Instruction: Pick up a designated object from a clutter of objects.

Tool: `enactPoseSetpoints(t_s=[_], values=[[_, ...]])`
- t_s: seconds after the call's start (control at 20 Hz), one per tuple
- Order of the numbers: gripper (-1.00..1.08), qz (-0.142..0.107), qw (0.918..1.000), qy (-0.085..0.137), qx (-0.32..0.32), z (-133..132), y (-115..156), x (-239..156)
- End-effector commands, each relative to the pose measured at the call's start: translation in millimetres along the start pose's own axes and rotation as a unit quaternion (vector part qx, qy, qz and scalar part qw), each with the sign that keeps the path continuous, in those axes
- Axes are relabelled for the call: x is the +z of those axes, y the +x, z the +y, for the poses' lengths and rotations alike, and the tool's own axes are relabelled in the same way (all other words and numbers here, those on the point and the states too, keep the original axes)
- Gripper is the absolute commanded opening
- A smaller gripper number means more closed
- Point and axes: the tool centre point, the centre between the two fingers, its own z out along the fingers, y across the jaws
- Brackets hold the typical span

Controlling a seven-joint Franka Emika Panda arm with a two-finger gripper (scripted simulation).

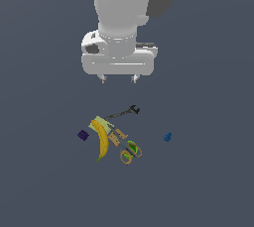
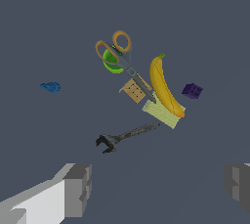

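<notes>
The tiny dark purple block (image 1: 83, 135) lies on the grey floor just to the exterior view's left of the yellow banana (image 1: 102, 140); it also shows in the wrist view (image 2: 192, 90) beside the banana (image 2: 165, 86). My gripper (image 1: 118, 79) hangs high above the clutter, open and empty, its grey fingers (image 2: 78, 189) wide apart. The clutter holds orange-handled scissors (image 1: 130, 151), a black wrench (image 1: 124, 112), a pale yellow-green piece (image 1: 100, 123) and a tan bit (image 1: 117, 137).
A small bright blue block (image 1: 167, 137) lies apart at the exterior view's right of the clutter, also in the wrist view (image 2: 51, 87). The floor is plain dark grey all around.
</notes>
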Motion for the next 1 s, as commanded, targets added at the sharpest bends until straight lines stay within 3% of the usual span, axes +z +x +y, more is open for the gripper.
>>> enactPoseSetpoints(t_s=[0.0,0.5,0.95], values=[[1.0,0.0,1.0,0.001,0.001,0.3,0.9,1.5],[1.0,0.001,0.9992,0.011,0.039,23.5,23.0,34.9],[1.0,0.003,0.993,0.022,0.116,75.1,54.8,106.7]])
